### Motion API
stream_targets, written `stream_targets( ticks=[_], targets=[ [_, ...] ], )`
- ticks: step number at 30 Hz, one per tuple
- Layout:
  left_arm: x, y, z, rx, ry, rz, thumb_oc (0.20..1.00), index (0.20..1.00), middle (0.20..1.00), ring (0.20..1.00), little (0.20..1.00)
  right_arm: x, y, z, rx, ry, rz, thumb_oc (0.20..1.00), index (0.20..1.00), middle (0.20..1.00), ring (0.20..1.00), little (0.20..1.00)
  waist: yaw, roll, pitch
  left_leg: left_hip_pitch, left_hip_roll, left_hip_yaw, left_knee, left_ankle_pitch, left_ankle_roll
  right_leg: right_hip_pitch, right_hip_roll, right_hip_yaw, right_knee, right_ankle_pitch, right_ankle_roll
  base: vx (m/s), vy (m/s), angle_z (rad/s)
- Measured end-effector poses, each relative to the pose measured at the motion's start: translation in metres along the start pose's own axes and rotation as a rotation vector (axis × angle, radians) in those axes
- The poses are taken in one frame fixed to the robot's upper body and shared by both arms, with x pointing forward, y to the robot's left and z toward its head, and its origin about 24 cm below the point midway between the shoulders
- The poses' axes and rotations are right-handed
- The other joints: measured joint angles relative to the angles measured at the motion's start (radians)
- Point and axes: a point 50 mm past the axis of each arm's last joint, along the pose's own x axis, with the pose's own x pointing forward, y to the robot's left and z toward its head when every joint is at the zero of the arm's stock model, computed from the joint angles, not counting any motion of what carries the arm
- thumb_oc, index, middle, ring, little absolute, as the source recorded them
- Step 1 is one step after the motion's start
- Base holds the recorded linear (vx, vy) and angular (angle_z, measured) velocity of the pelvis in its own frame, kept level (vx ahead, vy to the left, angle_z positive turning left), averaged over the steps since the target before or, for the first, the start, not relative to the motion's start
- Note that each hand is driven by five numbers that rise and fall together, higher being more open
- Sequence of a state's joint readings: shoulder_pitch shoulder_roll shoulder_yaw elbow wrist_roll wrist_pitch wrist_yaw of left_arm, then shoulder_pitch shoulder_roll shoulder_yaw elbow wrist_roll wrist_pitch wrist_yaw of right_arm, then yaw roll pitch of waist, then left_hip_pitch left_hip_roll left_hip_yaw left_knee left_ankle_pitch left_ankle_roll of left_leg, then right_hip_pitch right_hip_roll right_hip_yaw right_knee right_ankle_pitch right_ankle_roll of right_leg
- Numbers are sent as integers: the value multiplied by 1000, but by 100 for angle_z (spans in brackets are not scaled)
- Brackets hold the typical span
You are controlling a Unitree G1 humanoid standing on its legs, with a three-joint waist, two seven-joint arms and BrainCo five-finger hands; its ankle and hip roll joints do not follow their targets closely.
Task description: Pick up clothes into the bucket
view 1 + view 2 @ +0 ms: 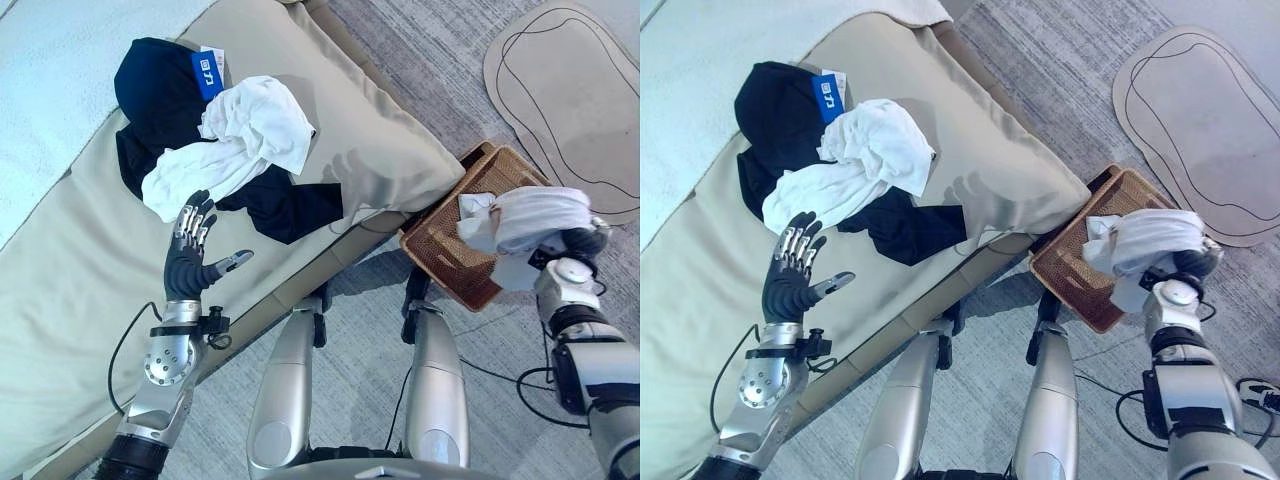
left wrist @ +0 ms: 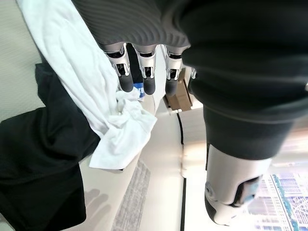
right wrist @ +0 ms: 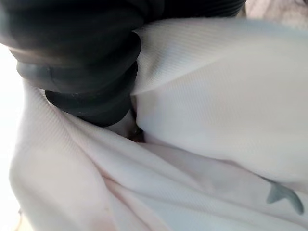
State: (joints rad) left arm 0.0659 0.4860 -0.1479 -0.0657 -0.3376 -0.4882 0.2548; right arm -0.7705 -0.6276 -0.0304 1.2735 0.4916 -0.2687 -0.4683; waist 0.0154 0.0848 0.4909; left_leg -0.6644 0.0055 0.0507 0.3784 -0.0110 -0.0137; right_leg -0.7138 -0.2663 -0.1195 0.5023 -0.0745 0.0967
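Your right hand (image 1: pixel 568 245), fingers hidden in a white garment (image 1: pixel 530 222), holds it over the basket (image 1: pixel 455 250); grip undeterminable. Left hand (image 1: pixel 188 262), fingers apart, waits at the clothes pile's (image 1: pixel 235 150) 6 o'clock.

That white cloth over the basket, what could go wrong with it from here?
The white cloth is bunched over the right hand above the wicker basket, with part hanging toward the basket's outer edge; it may cling to the hand or slip onto the floor. The left hand, open by the white shirt, may also snag the dark garment.
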Motion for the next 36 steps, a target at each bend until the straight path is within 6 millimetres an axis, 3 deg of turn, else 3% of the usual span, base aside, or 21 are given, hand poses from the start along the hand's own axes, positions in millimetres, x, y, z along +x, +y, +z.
stream_targets(
  ticks=[1, 2, 3, 15, 26, 29, 31, 33, 36],
  targets=[
    [0, 0, 0, 0, -1, 0, 1000, 1000, 1000, 1000, 1000, 1, 2, 3, -10, -3, 4, 420, 420, 420, 420, 420, 0, 0, 0, 0, 0, 1, -1, 0, 0, -2, 0, 1, 0, 0, 0, 0, 0, 0],
    [0, 0, 0, 0, -1, -1, 1000, 1000, 1000, 1000, 1000, 1, 3, 3, -13, 0, 7, 420, 420, 420, 420, 420, 0, 0, 0, 0, 0, 1, -1, 0, 0, -2, 0, 2, 0, 0, 0, 0, 0, 0],
    [0, 0, 0, 0, -2, -1, 1000, 1000, 1000, 1000, 1000, 0, 3, 2, -22, 3, 9, 1000, 1000, 1000, 1000, 1000, 0, 0, 0, 0, 0, 1, -1, 0, 0, -2, 1, 2, 0, 0, 0, 0, 0, 0],
    [2, 0, 1, -1, -7, -2, 1000, 1000, 1000, 1000, 1000, -3, 3, -11, -69, 50, 24, 1000, 1000, 1000, 1000, 1000, -2, 0, 0, 23, 2, 1, 1, -2, 3, 22, 4, 2, -2, 2, 1, 3, -2, 0],
    [5, 2, 1, 11, -13, 16, 1000, 1000, 1000, 1000, 1000, -24, 7, -46, -73, 88, 72, 1000, 1000, 1000, 1000, 1000, -14, -9, -17, 94, 11, -1, -35, -2, 7, 96, 15, -3, -39, 2, 6, 24, -18, 0],
    [0, 7, -15, 48, 48, 60, 1000, 1000, 1000, 1000, 1000, -55, 25, -56, -27, 0, 216, 1000, 1000, 1000, 1000, 1000, -27, -16, -29, 151, 16, -8, -63, -4, 5, 163, 19, -22, -71, 8, 11, 92, -50, 3],
    [-8, 11, -30, 95, 123, 96, 1000, 1000, 1000, 1000, 1000, -82, 25, -72, 7, -10, 287, 1000, 1000, 1000, 1000, 1000, -38, -30, -55, 192, 19, -18, -88, -5, 4, 209, 22, -37, -90, 6, 11, 78, -26, 10],
    [-20, 21, -52, 178, 226, 138, 1000, 1000, 1000, 1000, 1000, -111, 15, -96, 28, 22, 344, 1000, 1000, 1000, 1000, 1000, -54, -61, -109, 246, 25, -33, -136, 0, 3, 269, 29, -63, -135, 4, 8, 77, -16, 13],
    [-32, 29, -68, 277, 312, 142, 1000, 1000, 1000, 1000, 1000, -126, -1, -120, -3, 83, 361, 1000, 1000, 1000, 1000, 1000, -61, -97, -155, 281, 29, -37, -163, 9, -7, 307, 36, -76, -165, 2, 5, 97, 14, 8]
  ],
)
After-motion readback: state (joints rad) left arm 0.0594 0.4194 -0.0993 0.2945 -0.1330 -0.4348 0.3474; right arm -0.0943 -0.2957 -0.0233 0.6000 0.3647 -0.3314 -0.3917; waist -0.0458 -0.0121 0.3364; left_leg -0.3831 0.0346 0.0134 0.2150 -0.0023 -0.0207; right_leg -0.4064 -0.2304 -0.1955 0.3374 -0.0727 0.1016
